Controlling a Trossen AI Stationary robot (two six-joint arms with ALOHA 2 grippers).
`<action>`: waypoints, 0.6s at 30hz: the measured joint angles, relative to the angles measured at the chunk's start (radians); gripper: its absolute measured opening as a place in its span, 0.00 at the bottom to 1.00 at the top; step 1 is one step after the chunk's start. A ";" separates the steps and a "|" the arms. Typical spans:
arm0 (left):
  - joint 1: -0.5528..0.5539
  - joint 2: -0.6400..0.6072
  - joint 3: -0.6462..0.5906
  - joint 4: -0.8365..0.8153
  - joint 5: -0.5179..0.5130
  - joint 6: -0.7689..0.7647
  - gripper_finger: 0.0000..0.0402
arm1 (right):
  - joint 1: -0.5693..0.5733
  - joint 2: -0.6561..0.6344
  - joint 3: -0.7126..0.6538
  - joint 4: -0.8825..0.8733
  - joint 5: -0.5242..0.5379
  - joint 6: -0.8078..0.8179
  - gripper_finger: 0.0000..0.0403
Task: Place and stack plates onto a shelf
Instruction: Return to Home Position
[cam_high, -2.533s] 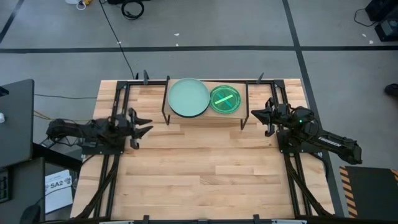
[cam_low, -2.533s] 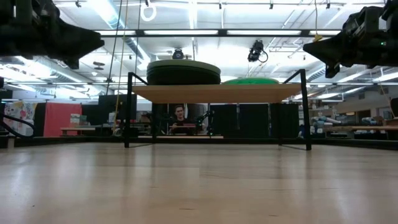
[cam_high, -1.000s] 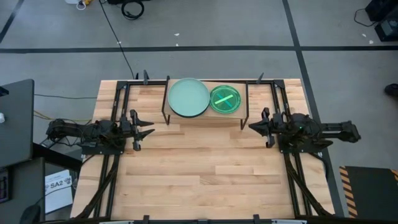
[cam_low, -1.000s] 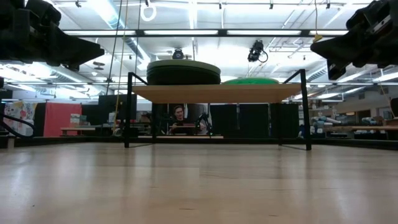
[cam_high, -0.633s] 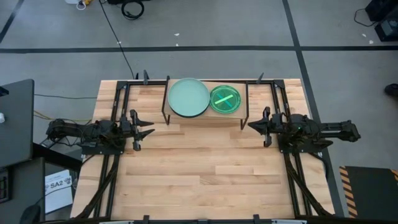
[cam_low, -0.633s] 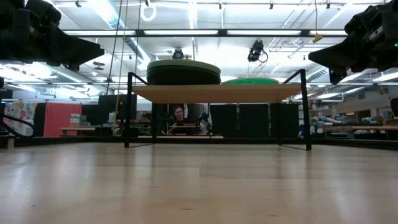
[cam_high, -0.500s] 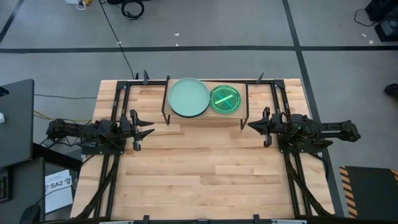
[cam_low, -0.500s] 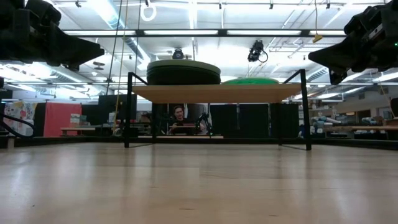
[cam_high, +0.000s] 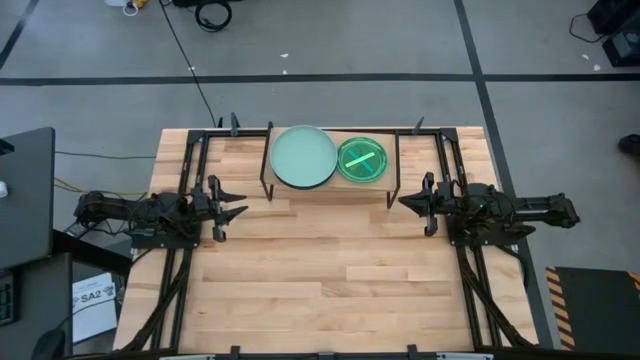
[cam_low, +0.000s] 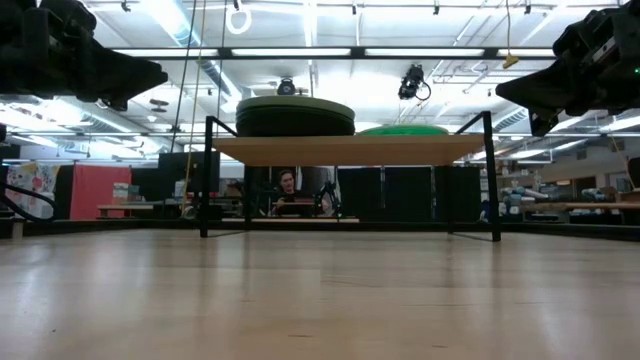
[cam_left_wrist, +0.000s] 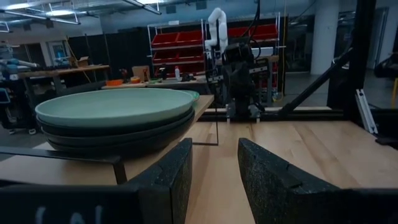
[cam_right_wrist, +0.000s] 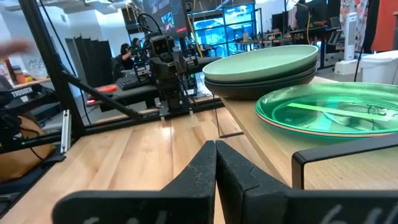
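The shelf (cam_high: 330, 192) stands at the table's far middle on black legs. On its left half a pale mint plate (cam_high: 303, 157) tops a stack of black plates (cam_low: 295, 122). On its right half lies a translucent lime green plate (cam_high: 362, 159), with an orange rim (cam_right_wrist: 323, 132) showing under it. My left gripper (cam_high: 243, 205) hovers open over the table, left of the shelf, pointing right. My right gripper (cam_high: 402, 203) hovers shut, right of the shelf, pointing left. Neither touches anything. In the wrist views, left gripper (cam_left_wrist: 214, 174), right gripper (cam_right_wrist: 216, 163).
Bare wooden tabletop (cam_high: 330, 280) spreads in front of the shelf and between the arms. Black frame rails (cam_high: 185, 250) run along the table's left and right sides. A person (cam_low: 288, 185) sits in the room far behind the shelf.
My right gripper has sunk a little and kept shut. The left arm, the plates and the shelf have stayed where they were.
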 joint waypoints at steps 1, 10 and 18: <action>0.000 0.000 0.000 0.002 0.000 0.000 0.34 | 0.000 0.000 0.000 0.000 0.000 0.000 0.03; 0.000 0.000 0.000 0.006 0.001 0.000 0.34 | 0.000 0.000 0.000 0.000 0.000 0.000 0.04; 0.000 0.000 0.000 0.006 0.001 0.000 0.34 | 0.000 0.000 0.000 0.000 -0.001 0.000 0.04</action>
